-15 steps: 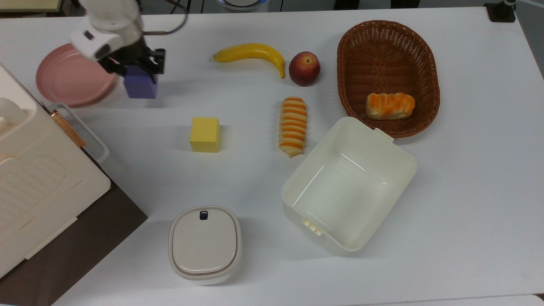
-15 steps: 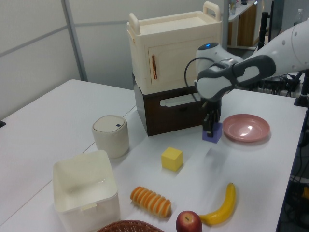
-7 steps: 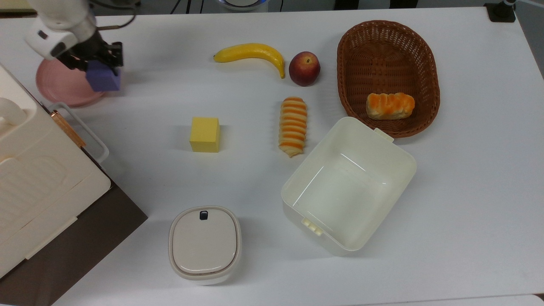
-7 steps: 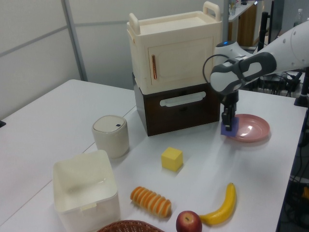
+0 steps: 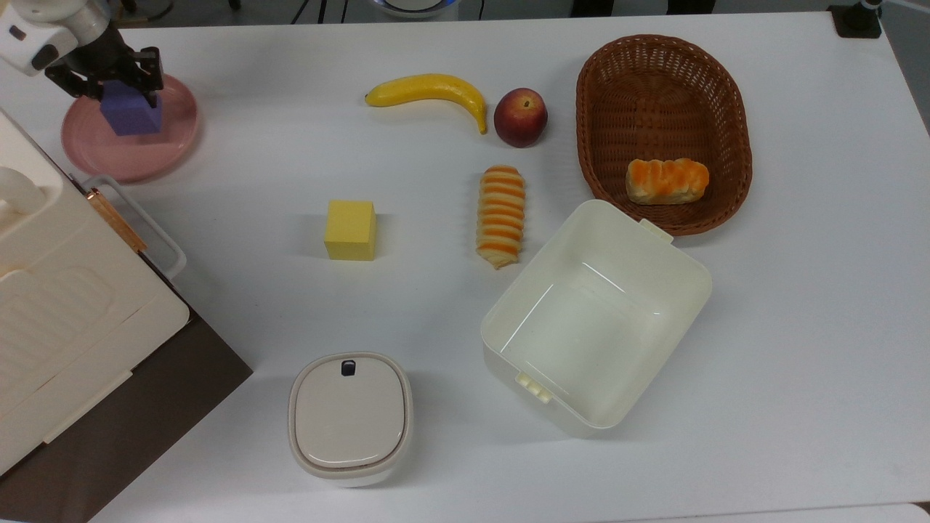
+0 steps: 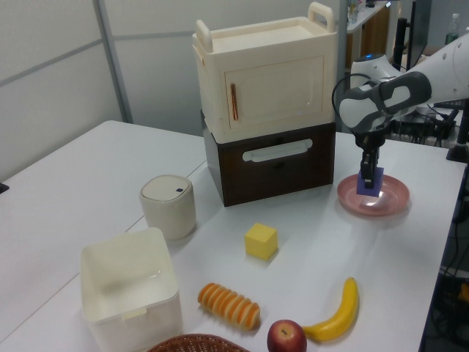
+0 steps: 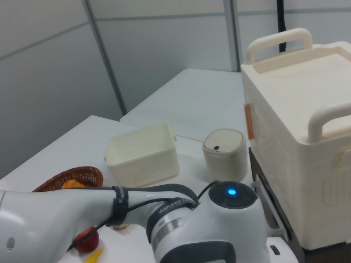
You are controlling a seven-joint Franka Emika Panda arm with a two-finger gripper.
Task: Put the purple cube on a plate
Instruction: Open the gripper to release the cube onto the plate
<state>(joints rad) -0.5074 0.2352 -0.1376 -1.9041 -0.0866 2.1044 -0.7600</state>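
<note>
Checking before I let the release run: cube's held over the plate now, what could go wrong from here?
1. The gripper holds the purple cube over the plate; whether it touches the plate is unclear, so opening now may make it bounce or roll out.
2. The cream cabinet stands close beside the plate, so a wide retreat might clip it.

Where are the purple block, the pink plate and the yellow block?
purple cube point(image 5: 131, 118), top view, its top face.
plate point(image 5: 171, 138), top view, bare inner surface near its right rim.
yellow cube point(image 5: 350, 228), top view, its top face.

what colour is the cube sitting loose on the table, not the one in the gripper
Yellow: the yellow cube shows best in the top view, alone on the white table.
</note>
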